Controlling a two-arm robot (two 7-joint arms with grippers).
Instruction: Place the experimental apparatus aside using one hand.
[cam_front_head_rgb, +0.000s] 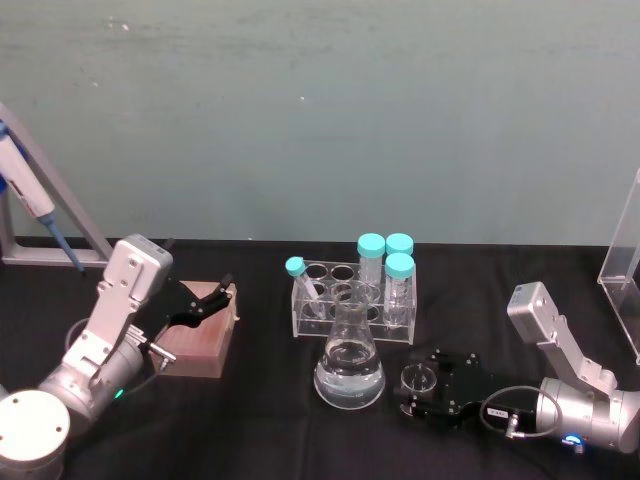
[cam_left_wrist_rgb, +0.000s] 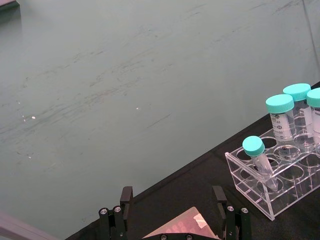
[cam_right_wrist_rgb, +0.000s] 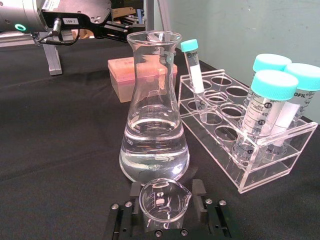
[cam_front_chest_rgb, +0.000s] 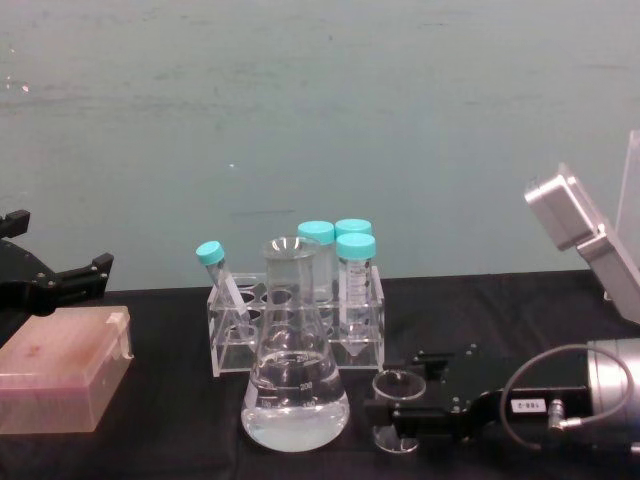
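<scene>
A small glass beaker (cam_front_head_rgb: 418, 377) stands on the black table just right of a conical flask (cam_front_head_rgb: 349, 365) holding clear liquid. My right gripper (cam_front_head_rgb: 415, 387) lies low on the table with its black jaws closing around the beaker's sides. In the right wrist view the beaker (cam_right_wrist_rgb: 164, 204) sits between the two fingers (cam_right_wrist_rgb: 134, 192), with the flask (cam_right_wrist_rgb: 154, 135) directly beyond it. From the chest, the beaker (cam_front_chest_rgb: 397, 385) rests with its base on the cloth inside the right gripper (cam_front_chest_rgb: 400, 408), close to the flask (cam_front_chest_rgb: 294, 380). My left gripper (cam_front_head_rgb: 218, 298) hangs open at the left.
A clear rack (cam_front_head_rgb: 330, 300) of teal-capped tubes stands behind the flask. A pink box (cam_front_head_rgb: 200, 340) lies under the left gripper (cam_left_wrist_rgb: 172, 200). A clear acrylic stand (cam_front_head_rgb: 625, 260) is at the right edge, and a pipette on a grey stand (cam_front_head_rgb: 30, 200) at the far left.
</scene>
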